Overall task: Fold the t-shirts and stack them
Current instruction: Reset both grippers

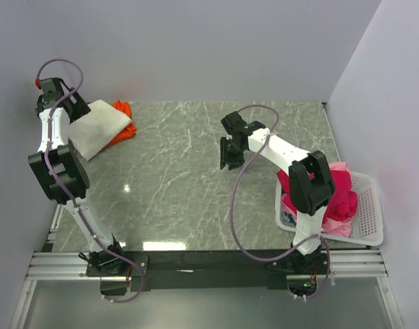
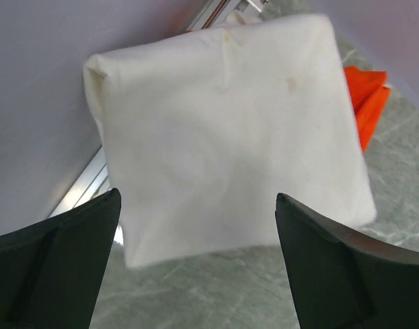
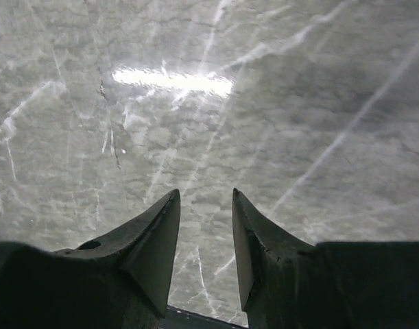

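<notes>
Starting at the far left corner: the left gripper (image 2: 195, 236) is up by the wall with its fingers spread wide apart and nothing between them. It hangs just above the cream t-shirt (image 2: 230, 130), not touching it as far as I can see. That shirt is folded into a fairly tidy square, lying flat on the marble table (image 1: 175, 178) in the far left corner, one edge close to the left wall. It sits on top of the orange t-shirt (image 1: 125, 123), which pokes out from under its right side, so those two are already a stack. The orange one looks a bit more rumpled, but only a strip of it shows.

The middle of the table is just grey marble with a light reflection on it.

Further right, the right gripper (image 3: 206, 233) points down over bare table, right of centre. Its fingers stand a little apart with a narrow gap, and there's no cloth in there, only marble behind them.

At the near right edge is the white lattice basket (image 1: 370, 212), partly hidden by the right arm. The crimson t-shirt (image 1: 338, 188) is heaped in it, bunched up and unfolded, with the pale pink t-shirt (image 1: 338, 229) peeking out beneath it.
</notes>
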Controlling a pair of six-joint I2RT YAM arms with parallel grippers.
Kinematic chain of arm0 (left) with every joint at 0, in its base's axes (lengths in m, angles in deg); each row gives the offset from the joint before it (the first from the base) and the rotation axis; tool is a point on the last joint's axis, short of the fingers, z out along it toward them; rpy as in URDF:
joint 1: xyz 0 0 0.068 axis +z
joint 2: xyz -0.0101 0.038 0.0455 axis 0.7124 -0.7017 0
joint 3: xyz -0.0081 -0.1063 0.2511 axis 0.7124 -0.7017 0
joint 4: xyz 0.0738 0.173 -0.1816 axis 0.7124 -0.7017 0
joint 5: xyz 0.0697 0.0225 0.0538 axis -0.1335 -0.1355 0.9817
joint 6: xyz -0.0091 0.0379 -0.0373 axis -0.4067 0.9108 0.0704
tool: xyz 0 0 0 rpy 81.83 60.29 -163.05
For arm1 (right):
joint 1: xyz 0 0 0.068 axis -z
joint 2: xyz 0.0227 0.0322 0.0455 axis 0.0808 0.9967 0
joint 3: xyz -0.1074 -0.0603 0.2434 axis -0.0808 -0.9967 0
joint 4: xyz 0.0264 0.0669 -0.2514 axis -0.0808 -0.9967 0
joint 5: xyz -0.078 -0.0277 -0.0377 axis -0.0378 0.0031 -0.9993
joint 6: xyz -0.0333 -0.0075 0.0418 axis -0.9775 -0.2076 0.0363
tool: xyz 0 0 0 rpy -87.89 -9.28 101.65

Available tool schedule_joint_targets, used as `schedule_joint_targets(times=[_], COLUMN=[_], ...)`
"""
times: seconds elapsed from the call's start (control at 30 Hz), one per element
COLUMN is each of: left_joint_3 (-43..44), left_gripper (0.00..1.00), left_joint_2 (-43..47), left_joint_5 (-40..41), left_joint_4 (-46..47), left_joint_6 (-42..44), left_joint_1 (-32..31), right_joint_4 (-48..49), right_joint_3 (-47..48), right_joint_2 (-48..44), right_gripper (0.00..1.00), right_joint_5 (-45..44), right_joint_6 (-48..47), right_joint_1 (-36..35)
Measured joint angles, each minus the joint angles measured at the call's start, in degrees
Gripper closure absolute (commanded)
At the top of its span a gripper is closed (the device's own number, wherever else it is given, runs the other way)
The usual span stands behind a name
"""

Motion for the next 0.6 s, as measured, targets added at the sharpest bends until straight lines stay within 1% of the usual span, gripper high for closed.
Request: schedule_joint_targets(times=[0.13,0.23,0.37,0.5,0.57,0.6], left_joint_3=[-4.7,-8.61,-14.97,-24.26,-28.74,-31.15], left_gripper=[0.0,0.0,0.0,0.01,0.01,0.0], left_joint_2=[7.91,13.2,18.71,23.8,26.64,28.37], left_joint_5=[5.35,6.91,5.31,2.03,0.83,0.15], left_joint_4=[0.39,0.9,1.73,2.27,2.51,2.67], left_joint_6=[-1.36,-1.7,-3.43,-5.95,-6.88,-7.39], left_joint_1=[-3.37,-6.32,-10.32,-14.53,-17.51,-20.15], right_joint_4=[1.4,2.62,4.59,6.84,7.96,8.68], right_joint_3=[-3.28,-5.86,-10.29,-15.61,-18.27,-19.74], right_joint_2=[-4.17,-7.32,-11.61,-16.74,-19.67,-21.42], right_gripper=[0.56,0.56,0.56,0.56,0.56,0.56], right_joint_5=[-2.08,-3.23,-4.44,-6.45,-7.74,-8.44], right_joint_6=[0.33,0.46,1.07,2.08,2.6,2.95], right_joint_1=[0.0,0.0,0.0,0.0,0.0,0.0])
